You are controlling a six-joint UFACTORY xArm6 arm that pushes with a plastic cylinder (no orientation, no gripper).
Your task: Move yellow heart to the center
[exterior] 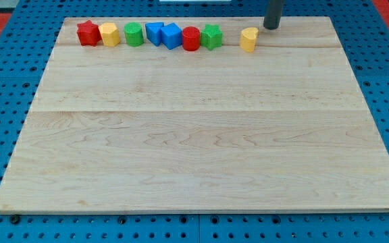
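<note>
The yellow heart stands near the top edge of the wooden board, right of the row of blocks. My tip is on the board just up and to the right of the yellow heart, a small gap apart from it. The rod runs up out of the view's top.
A row of blocks lies along the top edge, left to right: red star, yellow hexagon, green cylinder, blue block, blue cube, red cylinder, green star. Blue pegboard surrounds the board.
</note>
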